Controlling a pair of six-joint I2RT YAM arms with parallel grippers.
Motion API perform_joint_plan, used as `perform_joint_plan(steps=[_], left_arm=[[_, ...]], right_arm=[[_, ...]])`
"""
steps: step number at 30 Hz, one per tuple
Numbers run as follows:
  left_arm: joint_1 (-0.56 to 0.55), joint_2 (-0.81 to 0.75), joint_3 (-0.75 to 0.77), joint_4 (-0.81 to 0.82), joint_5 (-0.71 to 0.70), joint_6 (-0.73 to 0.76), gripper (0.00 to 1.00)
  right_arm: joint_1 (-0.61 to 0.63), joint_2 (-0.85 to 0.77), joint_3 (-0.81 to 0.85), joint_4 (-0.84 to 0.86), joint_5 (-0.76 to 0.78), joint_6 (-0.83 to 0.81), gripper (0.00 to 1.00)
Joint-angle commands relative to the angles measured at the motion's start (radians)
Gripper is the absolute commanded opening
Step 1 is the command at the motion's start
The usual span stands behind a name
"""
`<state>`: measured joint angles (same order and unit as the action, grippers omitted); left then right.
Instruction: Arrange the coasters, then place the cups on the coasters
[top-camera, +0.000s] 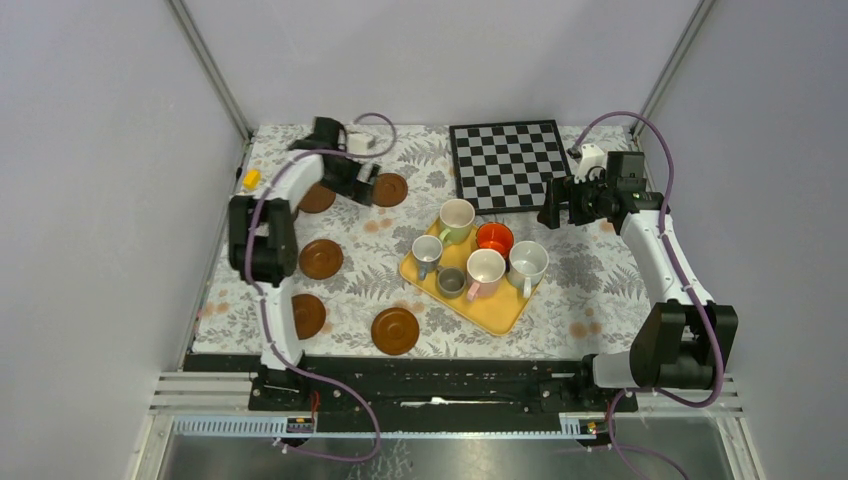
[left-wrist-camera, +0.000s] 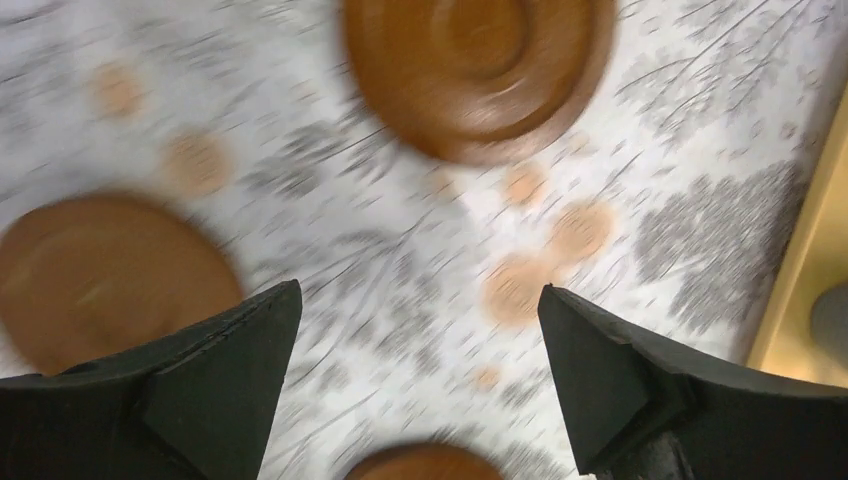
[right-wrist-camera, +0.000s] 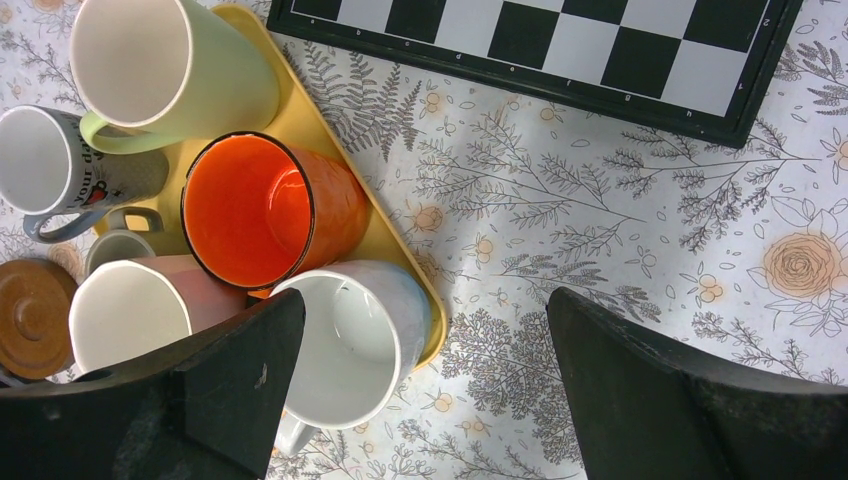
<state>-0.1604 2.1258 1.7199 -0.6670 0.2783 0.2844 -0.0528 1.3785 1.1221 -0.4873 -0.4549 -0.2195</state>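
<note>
While all six cups (top-camera: 485, 270) stand bunched together on the yellow tray (top-camera: 497, 312), I count six dark-brown coasters (top-camera: 321, 259) lying flat on the floral tablecloth (top-camera: 590, 290), all to the left of the tray. My left gripper (top-camera: 368, 187), fingers spread apart and holding nothing, hangs beyond the tray's far left corner, just beside the farthest coaster (top-camera: 392, 190). My right gripper (top-camera: 549, 206), also spread wide and empty, hovers off the tray's far right side, near the chessboard (top-camera: 507, 163).
</note>
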Motion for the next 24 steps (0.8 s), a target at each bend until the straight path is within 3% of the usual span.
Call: perform_joint_plan(steps=[1, 12, 24], left_arm=[[0.173, -0.154, 0.027, -0.131, 0.058, 0.178, 0.99], [0.35, -0.053, 0.051, -0.145, 0.061, 0.403, 0.97], [0.386, 0.065, 0.126, -0.148, 0.137, 0.566, 0.94]], right_arm=[[-0.004, 0.004, 0.0, 0.01, -0.019, -0.011, 0.98], [-0.004, -0.002, -0.006, 0.01, -0.012, -0.016, 0.98], [-0.004, 0.008, -0.005, 0.006, -0.007, -0.024, 0.98]])
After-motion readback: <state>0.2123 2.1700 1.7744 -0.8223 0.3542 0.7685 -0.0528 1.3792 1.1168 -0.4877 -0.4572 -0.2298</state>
